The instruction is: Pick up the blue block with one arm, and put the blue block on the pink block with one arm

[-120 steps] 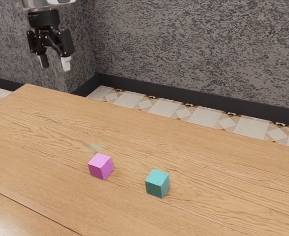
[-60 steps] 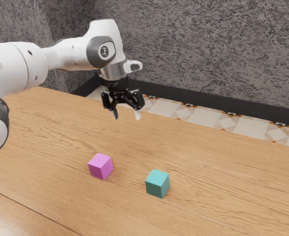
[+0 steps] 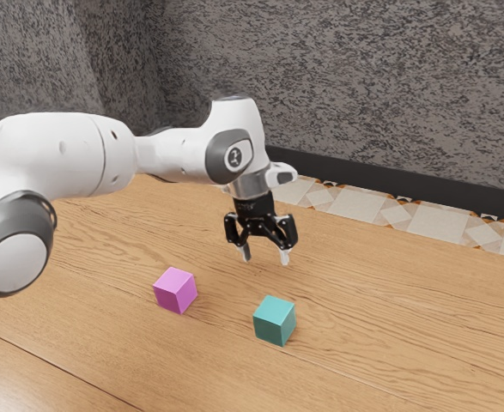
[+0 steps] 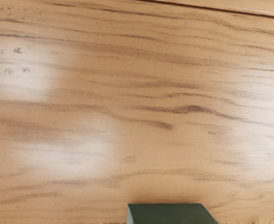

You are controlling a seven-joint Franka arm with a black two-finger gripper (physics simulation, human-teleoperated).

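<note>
Cubic teal block [image 3: 274, 319] flat, apparently corner-forward

Everything under my pincer [image 3: 265, 257] is one big wooden table [image 3: 389, 283], light oak-ish with strong dark grain. A seam [image 3: 54, 365] runs across it on the side of the pincer away from the wall. Past the table's far edge, beyond the pincer, there's a strip of floor [image 3: 363, 204] in pale patterned tiles, a black skirting board [image 3: 406, 184], then a speckled grey stone-look wall [image 3: 363, 77]. The light's soft, with pale glare patches [image 4: 66, 151] on the wood just below me.
</note>
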